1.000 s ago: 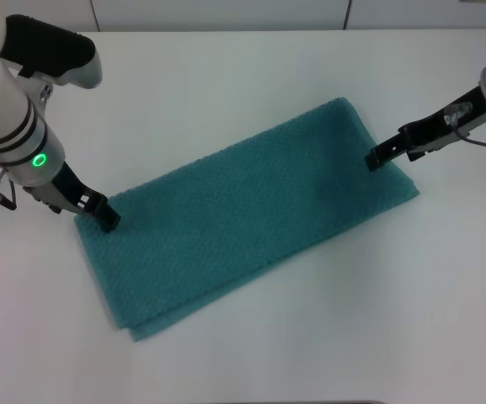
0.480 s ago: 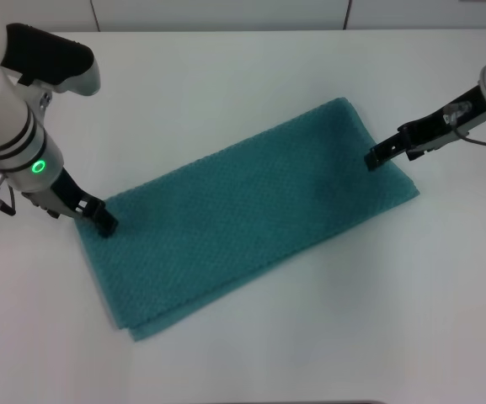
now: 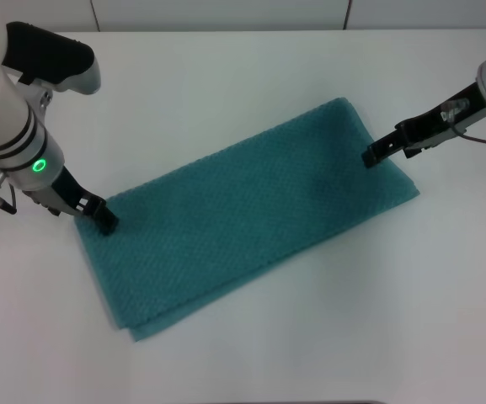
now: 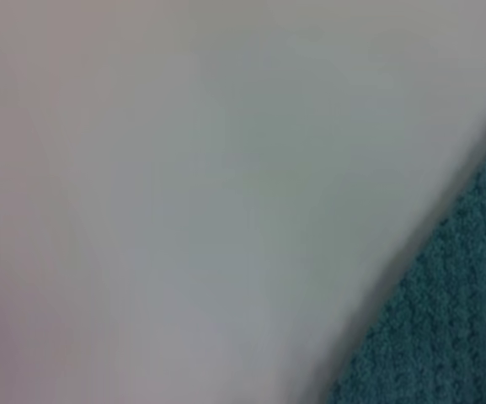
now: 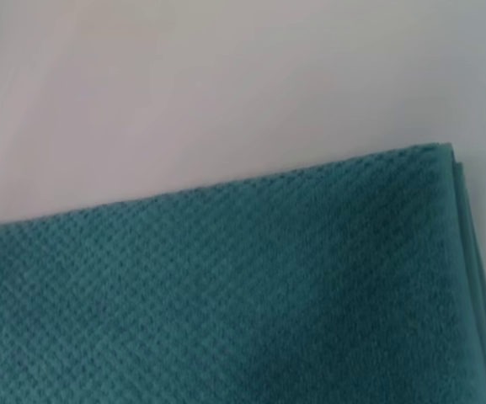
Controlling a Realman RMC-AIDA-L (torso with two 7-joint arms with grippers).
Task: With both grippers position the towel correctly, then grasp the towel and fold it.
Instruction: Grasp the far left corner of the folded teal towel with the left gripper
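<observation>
Towel [image 3: 247, 215] w/ grippers (seemingly touching) [image 3: 105, 220] [image 3: 371, 157]

The right wrist view shows the towel [image 5: 226, 295] lying flat on a pale surface [image 5: 184, 84]. The cloth is teal, with a bumpy waffle weave. One long edge runs straight across the picture and ends in a corner, where a second edge turns away. Along that second edge several thin layers show stacked one on another. The surface beyond the towel's edge is bare white.
</observation>
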